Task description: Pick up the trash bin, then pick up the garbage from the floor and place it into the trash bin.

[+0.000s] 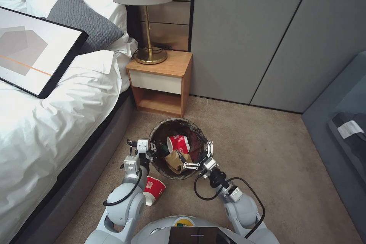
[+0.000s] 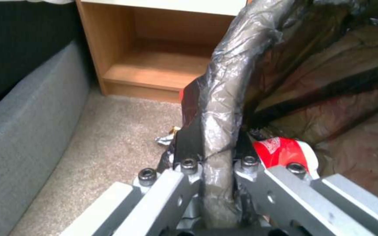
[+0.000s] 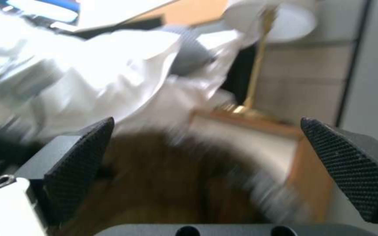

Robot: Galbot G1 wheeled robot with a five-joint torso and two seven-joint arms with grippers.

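Note:
The trash bin (image 1: pixel 192 127), a round pail lined with a dark bag, is tipped towards me on the carpet in front of the nightstand. My left gripper (image 1: pixel 154 149) is shut on its rim, and the left wrist view shows the fingers (image 2: pixel 189 144) clamping the liner-covered rim (image 2: pixel 217 98). Inside the bin lies garbage: a red-and-white cup (image 1: pixel 178 143) (image 2: pixel 281 150) and a brown cardboard piece (image 1: pixel 174 162). My right gripper (image 1: pixel 198 156) (image 3: pixel 206 154) hangs open over the bin's near right rim, holding nothing. Another red-and-white cup (image 1: pixel 153 190) lies on the floor beside my left arm.
The bed (image 1: pixel 45 122) with its grey base runs along the left. A wooden nightstand (image 1: pixel 162 84) with a brass lamp (image 1: pixel 148 15) stands just behind the bin. A small crumpled wrapper (image 2: pixel 167 137) lies on the carpet by the bin. Open carpet (image 1: pixel 267 160) extends to the right.

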